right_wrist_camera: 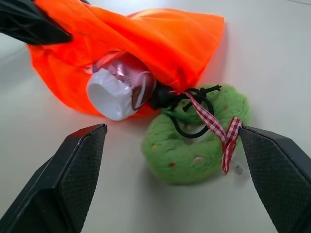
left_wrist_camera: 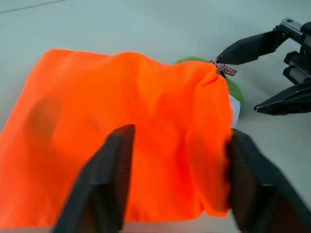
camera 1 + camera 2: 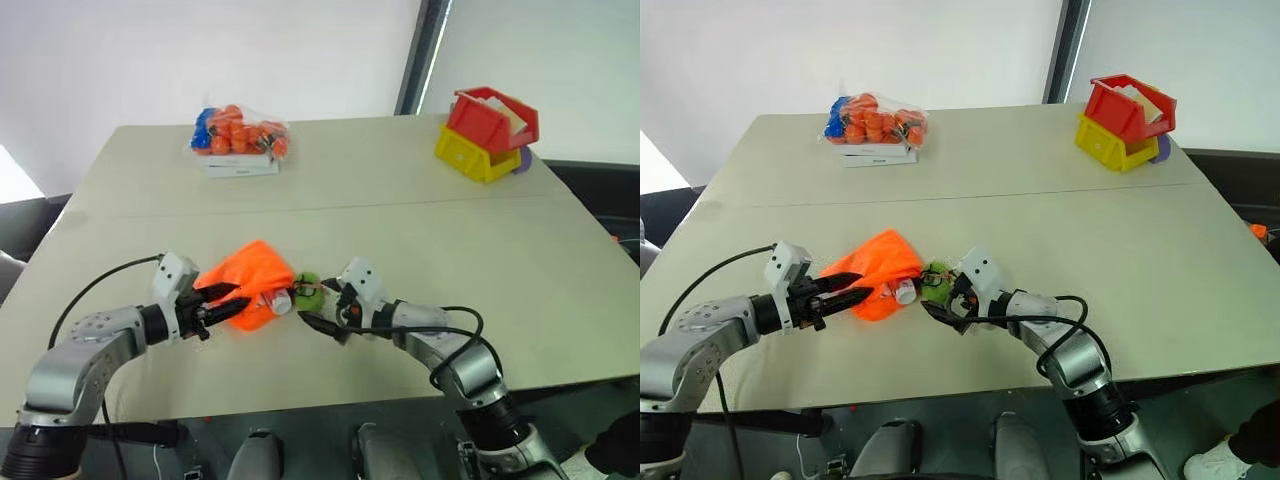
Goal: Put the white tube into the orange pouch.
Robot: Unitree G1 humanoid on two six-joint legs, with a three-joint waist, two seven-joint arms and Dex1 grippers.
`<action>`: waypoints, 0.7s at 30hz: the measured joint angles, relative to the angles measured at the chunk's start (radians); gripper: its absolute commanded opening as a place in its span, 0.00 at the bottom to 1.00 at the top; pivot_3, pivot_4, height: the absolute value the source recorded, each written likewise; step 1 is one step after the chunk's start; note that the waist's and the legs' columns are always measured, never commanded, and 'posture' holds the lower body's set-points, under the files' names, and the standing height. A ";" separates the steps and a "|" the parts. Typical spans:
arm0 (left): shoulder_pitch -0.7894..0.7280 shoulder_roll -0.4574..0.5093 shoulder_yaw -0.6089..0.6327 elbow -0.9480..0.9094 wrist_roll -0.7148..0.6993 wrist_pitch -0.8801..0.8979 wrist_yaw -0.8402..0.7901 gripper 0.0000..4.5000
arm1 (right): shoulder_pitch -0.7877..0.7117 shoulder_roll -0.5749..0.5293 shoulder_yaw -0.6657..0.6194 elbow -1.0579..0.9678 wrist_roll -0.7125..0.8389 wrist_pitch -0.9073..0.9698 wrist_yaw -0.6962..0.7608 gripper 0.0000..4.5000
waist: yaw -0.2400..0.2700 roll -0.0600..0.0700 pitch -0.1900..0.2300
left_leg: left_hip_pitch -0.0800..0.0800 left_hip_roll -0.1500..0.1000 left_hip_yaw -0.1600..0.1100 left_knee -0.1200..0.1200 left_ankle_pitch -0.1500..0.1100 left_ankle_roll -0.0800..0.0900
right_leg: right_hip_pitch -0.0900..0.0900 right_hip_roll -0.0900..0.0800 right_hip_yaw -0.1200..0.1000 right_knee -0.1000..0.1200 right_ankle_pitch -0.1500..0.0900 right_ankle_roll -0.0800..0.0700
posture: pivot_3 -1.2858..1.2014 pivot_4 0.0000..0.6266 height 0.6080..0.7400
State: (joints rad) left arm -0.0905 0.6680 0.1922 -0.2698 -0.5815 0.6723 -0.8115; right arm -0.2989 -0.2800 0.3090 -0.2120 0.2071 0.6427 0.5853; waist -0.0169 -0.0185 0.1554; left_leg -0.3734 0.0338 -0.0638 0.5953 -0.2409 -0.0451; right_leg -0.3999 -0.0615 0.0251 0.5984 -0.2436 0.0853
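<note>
white tube mostly hidden inside orange pouch, cap end showing | both jaws open

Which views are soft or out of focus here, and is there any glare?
Left wrist view: the near fingers are blurred, the orange pouch soft. Right wrist view: the white tube and green tag are sharp. Eye views: bright wall, no glare on the table.

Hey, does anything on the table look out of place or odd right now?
Yes. The white tube is only partly in the orange pouch: its cap end pokes out of the pouch's mouth beside the green tag. The pouch lies crumpled on the table between both open grippers, left and right.
</note>
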 measured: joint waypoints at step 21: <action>-0.096 -0.071 0.053 0.016 -0.059 -0.015 0.066 0.72 | 0.003 -0.024 -0.040 0.064 -0.061 -0.063 -0.021 0.02 | 0.002 0.000 0.000 | 0.000 0.000 0.000 0.000 0.000 0.000 | 0.001 0.001 0.000 0.000 0.000 0.000 | 0.52 0.24 1.00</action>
State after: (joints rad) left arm -0.1866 0.5975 0.2454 -0.2536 -0.6409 0.6578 -0.7458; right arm -0.2961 -0.3036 0.2687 -0.1475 0.1461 0.5795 0.5641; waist -0.0153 -0.0187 0.1553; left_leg -0.3732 0.0338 -0.0639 0.5954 -0.2408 -0.0451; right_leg -0.3989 -0.0608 0.0251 0.5985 -0.2436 0.0855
